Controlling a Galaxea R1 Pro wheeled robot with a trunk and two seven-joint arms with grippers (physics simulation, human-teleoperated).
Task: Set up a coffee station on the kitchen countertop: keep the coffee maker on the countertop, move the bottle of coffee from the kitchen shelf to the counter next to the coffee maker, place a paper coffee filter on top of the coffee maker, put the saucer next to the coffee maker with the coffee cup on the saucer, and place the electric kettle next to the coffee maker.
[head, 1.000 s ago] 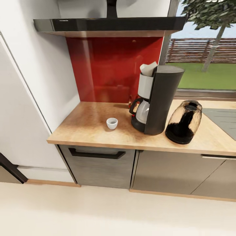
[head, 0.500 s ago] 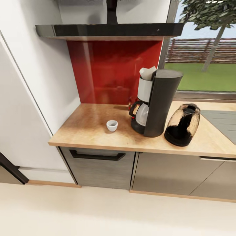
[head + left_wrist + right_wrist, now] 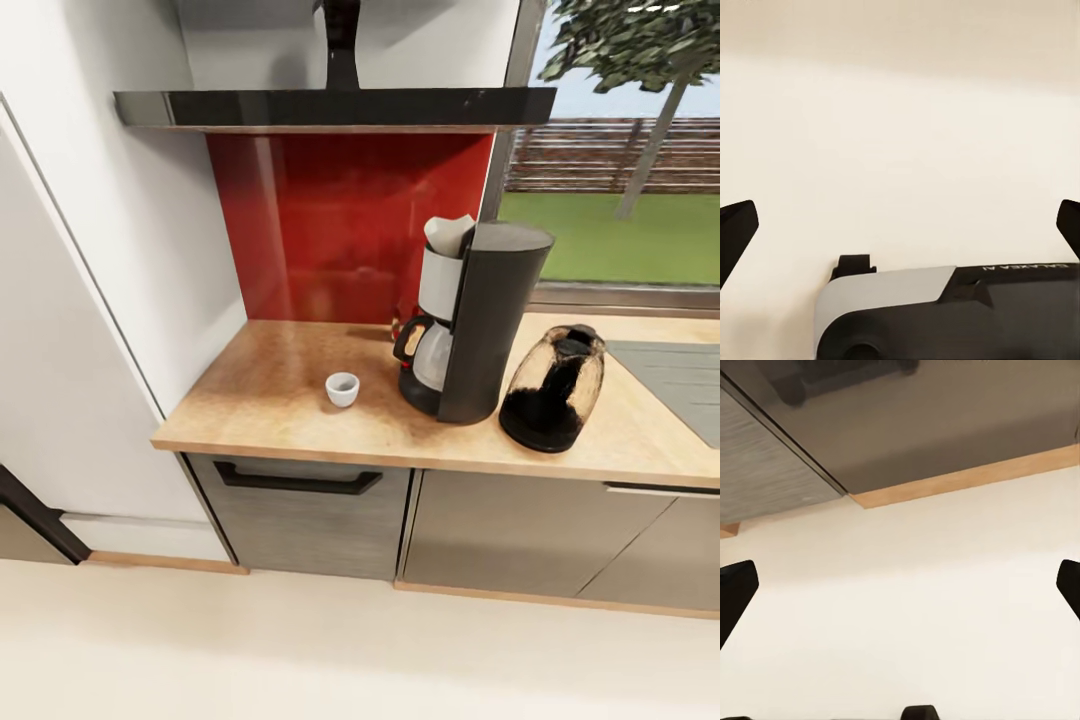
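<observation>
On the wooden countertop (image 3: 270, 390) in the head view stands the black coffee maker (image 3: 485, 320), its glass carafe (image 3: 432, 355) facing left. A white paper filter (image 3: 449, 234) sticks up from its top. A small white coffee cup (image 3: 342, 389) sits directly on the counter to its left. The dark, glossy electric kettle (image 3: 554, 390) stands close on its right. A small object (image 3: 404, 327) peeks out behind the carafe, too hidden to name. My left gripper (image 3: 900, 232) and right gripper (image 3: 900, 592) both hang open over the pale floor, nothing between the fingers.
A black shelf or hood (image 3: 335, 106) hangs over the red backsplash (image 3: 345, 225). A tall white cabinet (image 3: 80, 300) stands on the left and a sink drainboard (image 3: 675, 375) on the right. Grey drawers (image 3: 300, 515) sit below the counter. My own base (image 3: 945, 311) is under the left gripper.
The whole head picture has slid slightly and the counter looks a little smaller, so the camera moved. The things on the counter keep their places.
</observation>
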